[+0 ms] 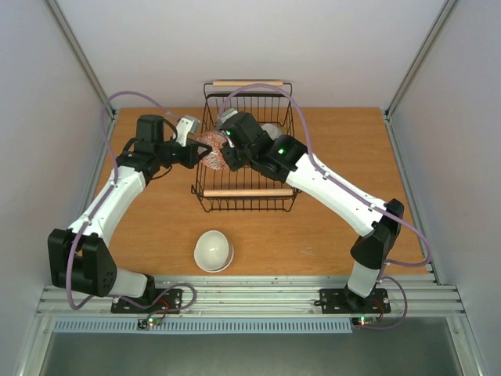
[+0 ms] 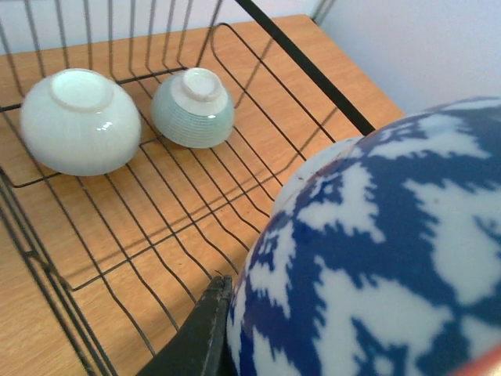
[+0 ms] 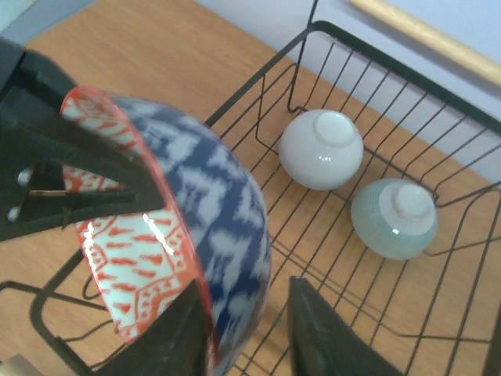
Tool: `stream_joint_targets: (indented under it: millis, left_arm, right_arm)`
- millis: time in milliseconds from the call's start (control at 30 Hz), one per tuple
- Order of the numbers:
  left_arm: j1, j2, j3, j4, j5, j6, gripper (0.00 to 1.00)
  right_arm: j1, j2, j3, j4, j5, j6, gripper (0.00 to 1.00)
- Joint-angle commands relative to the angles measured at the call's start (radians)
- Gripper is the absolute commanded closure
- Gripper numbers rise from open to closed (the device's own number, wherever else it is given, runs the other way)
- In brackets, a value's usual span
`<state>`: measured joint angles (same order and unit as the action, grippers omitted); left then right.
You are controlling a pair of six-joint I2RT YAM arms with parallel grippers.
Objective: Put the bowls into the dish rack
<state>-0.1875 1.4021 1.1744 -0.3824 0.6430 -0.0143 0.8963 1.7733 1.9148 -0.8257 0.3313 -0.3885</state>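
Counting four bowls in view, two loaded, one in transit, one waiting. Item one, white bowl (image 3: 321, 149): upside down on the floor of the dish rack (image 1: 258, 193), toward the upper middle of the right wrist view; done. Item two, pale green bowl (image 3: 394, 218): also upside down on the rack floor, just beside the white one and apart from it; done. Item three, patterned bowl (image 3: 211, 211), blue-and-white outside with red inside: held tilted on edge in the air, just inside the rack's left wall in the top view, not yet set down. Left gripper (image 1: 197, 154): pressed together on this bowl's rim, its black fingers crossing the red interior at the left of the right wrist view. Right gripper (image 3: 244, 298): jaws a little apart with the bowl's wall between them; the outer finger appears just clear of the wall, though the close blur makes contact hard to rule out. Item four, cream bowl (image 1: 214, 251): upright on the table (image 1: 313, 243), lower centre of the top view, well apart from the rack, untouched. Judged status: roughly half complete, with the patterned bowl to be lowered and the cream bowl yet to be fetched.
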Motion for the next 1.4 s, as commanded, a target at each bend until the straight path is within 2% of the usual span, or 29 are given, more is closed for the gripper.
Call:
stream_joint_targets:
  millis: [0, 67, 167, 300, 433, 567, 700, 833, 1133, 1367]
  left_arm:
    - [-0.010, -0.013, -0.012, 0.018, 0.099, 0.122, 1.00]
    - [-0.010, -0.014, -0.014, 0.020, 0.122, 0.130, 1.00]
    - [-0.006, -0.014, -0.020, 0.027, 0.157, 0.139, 1.00]
    - [0.017, -0.013, -0.028, 0.042, 0.265, 0.140, 1.00]
    - [0.062, -0.003, -0.045, 0.097, 0.435, 0.105, 1.00]
    - [0.097, 0.015, -0.062, 0.152, 0.570, 0.052, 1.00]
    - [0.109, 0.031, -0.073, 0.207, 0.698, -0.008, 1.00]
    - [0.109, 0.035, -0.076, 0.218, 0.750, -0.024, 1.00]
    - [0.109, 0.035, -0.076, 0.219, 0.750, -0.030, 1.00]
    - [0.107, 0.041, -0.078, 0.223, 0.677, -0.045, 1.00]
  right_arm:
    - [-0.018, -0.062, -0.046, 0.084, 0.001, -0.039, 0.59]
    - [-0.027, -0.095, -0.098, 0.117, -0.021, -0.038, 0.46]
    - [-0.075, -0.166, -0.200, 0.177, -0.153, -0.010, 0.35]
    - [-0.169, -0.249, -0.319, 0.246, -0.447, 0.033, 0.26]
    - [-0.249, -0.284, -0.388, 0.294, -0.718, 0.054, 0.17]
    - [-0.279, -0.281, -0.419, 0.323, -0.821, 0.066, 0.10]
    - [-0.299, -0.262, -0.437, 0.356, -0.918, 0.081, 0.06]
    - [-0.302, -0.242, -0.440, 0.386, -0.997, 0.094, 0.05]
    - [-0.303, -0.165, -0.397, 0.380, -1.092, 0.113, 0.04]
    - [-0.290, -0.146, -0.378, 0.372, -1.133, 0.105, 0.04]
